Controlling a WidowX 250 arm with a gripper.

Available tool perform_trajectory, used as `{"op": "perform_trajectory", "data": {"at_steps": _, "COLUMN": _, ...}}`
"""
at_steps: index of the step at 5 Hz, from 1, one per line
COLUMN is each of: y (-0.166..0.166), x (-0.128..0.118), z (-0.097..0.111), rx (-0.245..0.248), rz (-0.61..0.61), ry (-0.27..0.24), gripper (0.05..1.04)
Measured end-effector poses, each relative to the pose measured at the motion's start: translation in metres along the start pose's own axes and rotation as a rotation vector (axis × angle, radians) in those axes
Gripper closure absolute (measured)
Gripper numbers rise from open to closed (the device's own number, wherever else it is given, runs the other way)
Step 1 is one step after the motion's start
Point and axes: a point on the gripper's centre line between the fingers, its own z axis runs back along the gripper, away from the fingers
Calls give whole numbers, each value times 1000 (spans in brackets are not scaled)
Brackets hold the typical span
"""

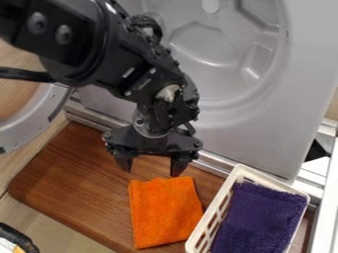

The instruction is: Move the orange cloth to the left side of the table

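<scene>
"One white basket [247, 172] at the near right. Holding?"

"A purple cloth [261, 217]. Beside it, the orange cloth [163, 212] lies on the brown board [72, 173]."

"And the gripper [151, 165]?"

"At that cloth's far edge, fingers [179, 165] wide apart, gripping nothing."

"Behind?"

"A grey panel [247, 131] with a round hollow."

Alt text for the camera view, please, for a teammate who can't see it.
Open, empty pincer near the far edge of an orange cloth on a brown board. Right of the cloth, a white basket holds a purple cloth; a grey panel stands behind.
</scene>
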Motion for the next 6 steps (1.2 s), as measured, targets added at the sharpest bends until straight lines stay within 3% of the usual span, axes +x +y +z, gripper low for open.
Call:
{"op": "perform_trajectory", "data": {"at_steps": 1, "y": 0, "x": -4, "z": -4, "rx": 4, "rz": -3, "ry": 19, "gripper": 83}}
{"op": "perform_trajectory", "data": {"at_steps": 3, "y": 4, "x": -8, "z": -36, "rx": -41, "rz": 26, "ry": 122, "gripper": 83}}
{"op": "perform_trajectory", "data": {"at_steps": 4, "y": 3, "x": -6, "z": -47, "rx": -90, "rz": 30, "ry": 122, "gripper": 83}}
{"op": "perform_trajectory", "data": {"at_steps": 6, "y": 0, "x": -16, "z": -82, "rx": -104, "rz": 25, "ry": 193, "gripper": 83}}
